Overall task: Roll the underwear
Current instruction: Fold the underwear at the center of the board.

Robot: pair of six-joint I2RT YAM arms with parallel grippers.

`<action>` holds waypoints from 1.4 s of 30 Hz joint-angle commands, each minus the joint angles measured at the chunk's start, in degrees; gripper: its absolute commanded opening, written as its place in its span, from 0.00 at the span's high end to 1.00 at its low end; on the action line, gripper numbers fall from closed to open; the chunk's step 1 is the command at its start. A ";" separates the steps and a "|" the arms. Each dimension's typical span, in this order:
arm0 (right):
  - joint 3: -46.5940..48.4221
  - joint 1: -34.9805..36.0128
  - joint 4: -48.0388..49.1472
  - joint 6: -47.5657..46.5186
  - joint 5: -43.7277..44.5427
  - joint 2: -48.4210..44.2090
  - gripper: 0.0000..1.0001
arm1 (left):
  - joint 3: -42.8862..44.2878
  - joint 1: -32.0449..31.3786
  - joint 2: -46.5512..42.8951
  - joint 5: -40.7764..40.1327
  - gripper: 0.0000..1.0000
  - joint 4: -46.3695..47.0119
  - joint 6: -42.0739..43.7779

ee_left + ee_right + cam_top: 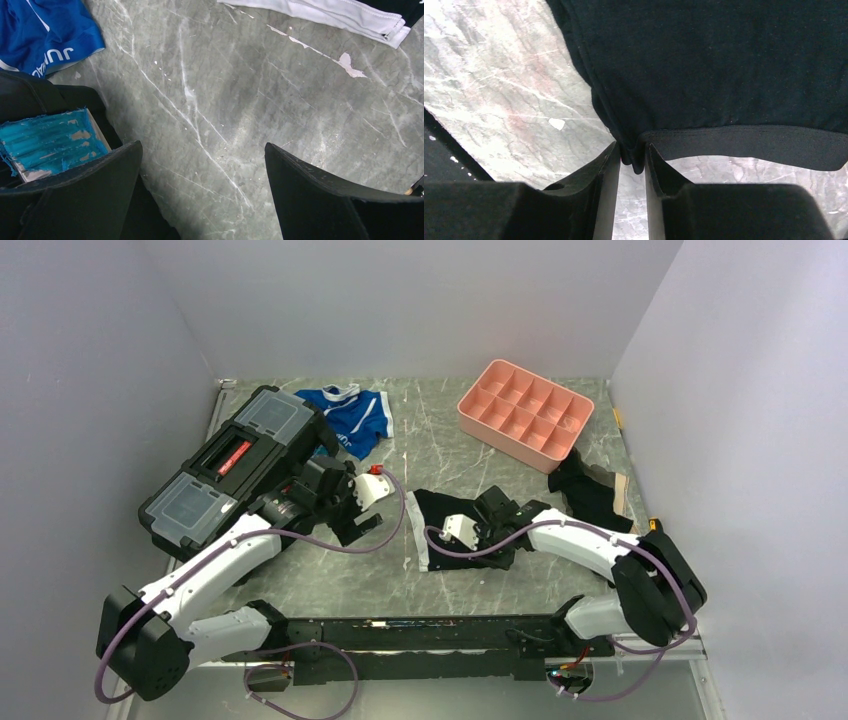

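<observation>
White walls hem the grey marbled table (400, 585) on three sides, a black toolbox (235, 465) at left and a pink tray (503, 440) at upper right leaving bare surface at centre. The underwear (440, 508), black with a white stripe down its left edge, lies just right of centre, a fold of its hem pinched by the right gripper (631, 165), its fingers nearly closed. The left gripper (202, 190) hovers spread wide and empty over bare table left of centre.

Black underwear (440, 512) with white side stripe, roughly flat on table (440, 440).
</observation>
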 commanded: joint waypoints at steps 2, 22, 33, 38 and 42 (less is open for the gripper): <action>-0.46 0.32 0.30 -0.02 0.11 2.97 0.79 | -0.69 0.37 -1.85 -0.23 0.01 1.15 0.73; 9.95 -4.04 -9.67 -0.71 -12.72 7.44 1.00 | -13.76 -1.39 -7.39 11.33 0.01 13.67 4.34; 18.85 -8.56 -16.74 -2.00 -21.18 15.64 1.00 | -13.55 -14.01 1.55 12.48 0.03 22.50 7.48; 20.62 -10.12 -18.81 -2.91 -22.55 18.25 1.00 | -10.85 -20.01 7.22 10.12 0.10 23.41 9.08; 21.14 -10.56 -20.39 -3.85 -21.82 19.08 1.00 | -8.67 -23.97 12.45 8.24 0.17 23.62 10.22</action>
